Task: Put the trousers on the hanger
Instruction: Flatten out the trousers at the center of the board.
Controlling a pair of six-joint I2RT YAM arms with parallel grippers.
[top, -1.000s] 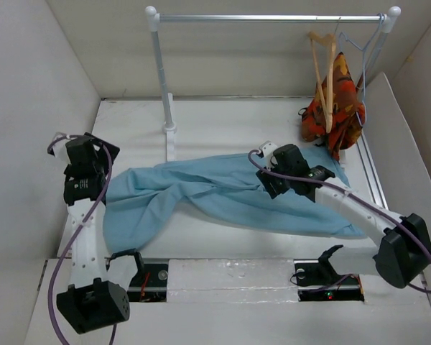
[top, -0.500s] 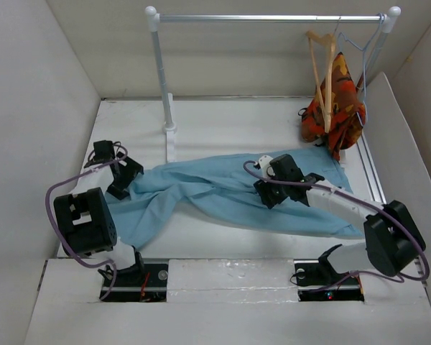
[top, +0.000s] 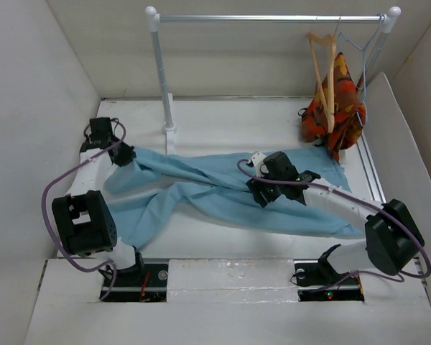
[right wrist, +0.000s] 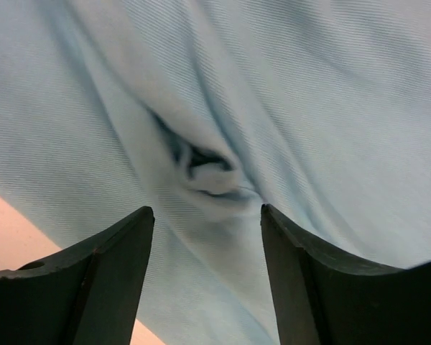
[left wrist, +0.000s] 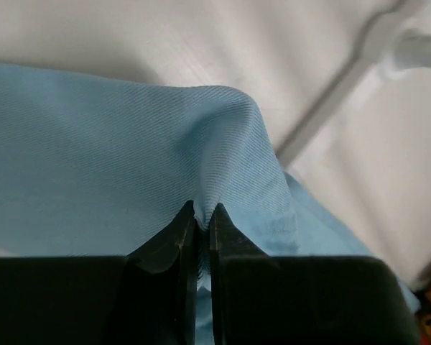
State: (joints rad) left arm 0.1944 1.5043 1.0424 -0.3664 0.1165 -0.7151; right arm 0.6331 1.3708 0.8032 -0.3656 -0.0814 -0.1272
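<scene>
The light-blue trousers [top: 201, 188] lie spread across the middle of the table, legs toward the left. My left gripper [top: 127, 155] is at the far-left leg end, and the left wrist view shows its jaws shut on a raised fold of the blue cloth [left wrist: 223, 144]. My right gripper [top: 257, 192] hovers over the middle of the trousers, open, with a puckered crease [right wrist: 205, 169] of cloth between and just beyond its fingers. The tan wooden hanger [top: 330, 86] hangs from the rail at the back right, away from both grippers.
A white clothes rail [top: 273, 18] on a post [top: 160, 72] spans the back. An orange-red patterned garment [top: 341, 108] on a thin wire hanger hangs beside the wooden hanger. White walls enclose the table on the left, right and back.
The left arm came down, and its gripper closed on the trouser leg end and lifted it. The right gripper shifted slightly left over the cloth and stays open.
</scene>
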